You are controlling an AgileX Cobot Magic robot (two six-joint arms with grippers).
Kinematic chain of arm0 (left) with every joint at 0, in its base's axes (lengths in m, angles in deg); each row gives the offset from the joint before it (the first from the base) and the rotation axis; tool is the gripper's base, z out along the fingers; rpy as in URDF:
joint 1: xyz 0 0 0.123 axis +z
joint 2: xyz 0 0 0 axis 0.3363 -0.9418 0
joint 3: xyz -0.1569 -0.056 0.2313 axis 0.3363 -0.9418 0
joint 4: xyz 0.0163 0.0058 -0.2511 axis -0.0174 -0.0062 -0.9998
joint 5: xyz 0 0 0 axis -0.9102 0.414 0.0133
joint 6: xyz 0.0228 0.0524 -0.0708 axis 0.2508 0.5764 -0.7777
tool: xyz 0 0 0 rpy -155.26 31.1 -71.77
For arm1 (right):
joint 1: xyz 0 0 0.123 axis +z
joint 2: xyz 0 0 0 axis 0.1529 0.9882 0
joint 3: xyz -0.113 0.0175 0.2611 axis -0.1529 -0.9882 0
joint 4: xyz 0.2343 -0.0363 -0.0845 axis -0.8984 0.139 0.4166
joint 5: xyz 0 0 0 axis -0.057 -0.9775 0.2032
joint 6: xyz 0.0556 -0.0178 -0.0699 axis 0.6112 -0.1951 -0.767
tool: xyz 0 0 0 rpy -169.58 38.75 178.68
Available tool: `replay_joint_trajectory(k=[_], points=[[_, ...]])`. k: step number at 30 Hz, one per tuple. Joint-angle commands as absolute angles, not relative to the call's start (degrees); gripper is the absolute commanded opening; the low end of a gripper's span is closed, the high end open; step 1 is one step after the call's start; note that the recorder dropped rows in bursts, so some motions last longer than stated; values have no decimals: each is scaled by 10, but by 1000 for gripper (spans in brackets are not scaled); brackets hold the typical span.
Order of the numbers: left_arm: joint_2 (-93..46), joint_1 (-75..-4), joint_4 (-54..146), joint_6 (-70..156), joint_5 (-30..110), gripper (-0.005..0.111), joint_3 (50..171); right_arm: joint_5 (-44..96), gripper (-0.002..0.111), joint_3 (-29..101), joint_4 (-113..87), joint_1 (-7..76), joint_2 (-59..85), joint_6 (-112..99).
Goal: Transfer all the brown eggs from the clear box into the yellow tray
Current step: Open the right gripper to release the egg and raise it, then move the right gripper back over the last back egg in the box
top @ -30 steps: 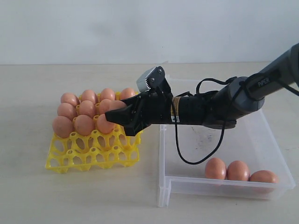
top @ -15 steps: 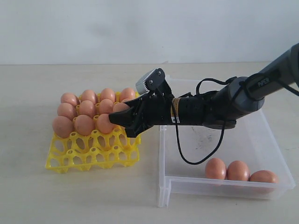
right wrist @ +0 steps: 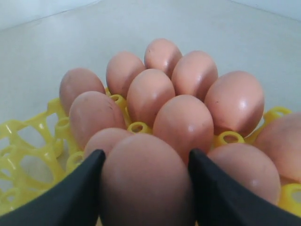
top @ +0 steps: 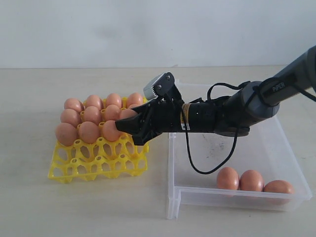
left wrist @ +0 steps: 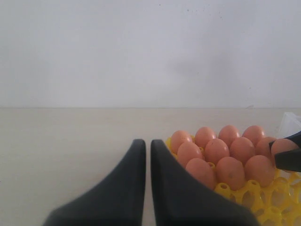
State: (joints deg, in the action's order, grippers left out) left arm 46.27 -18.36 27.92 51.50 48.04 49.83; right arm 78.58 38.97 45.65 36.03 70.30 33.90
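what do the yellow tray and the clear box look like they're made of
Yellow tray: probably moulded plastic, glossy, judging by its thin lattice and uniform bright colour. Clear box: likely rigid transparent plastic, smooth; the table shows through its walls, and dark scuffs mark its floor.

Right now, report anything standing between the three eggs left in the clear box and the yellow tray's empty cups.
Only the clear box's low wall lies between the three brown eggs and the yellow tray's empty front cups. The right gripper, around another egg, sits farther back.
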Motion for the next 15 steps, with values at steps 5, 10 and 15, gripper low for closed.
replay_joint_trajectory(k=[5, 10, 15], points=[[464, -182, 276, 515, 472, 4, 496, 775, 54, 391, 454, 357, 701, 343], [464, -182, 276, 515, 472, 4, 496, 775, 54, 391, 467, 347, 653, 365], [464, -182, 276, 515, 472, 4, 496, 660, 30, 391, 626, 314, 526, 515]])
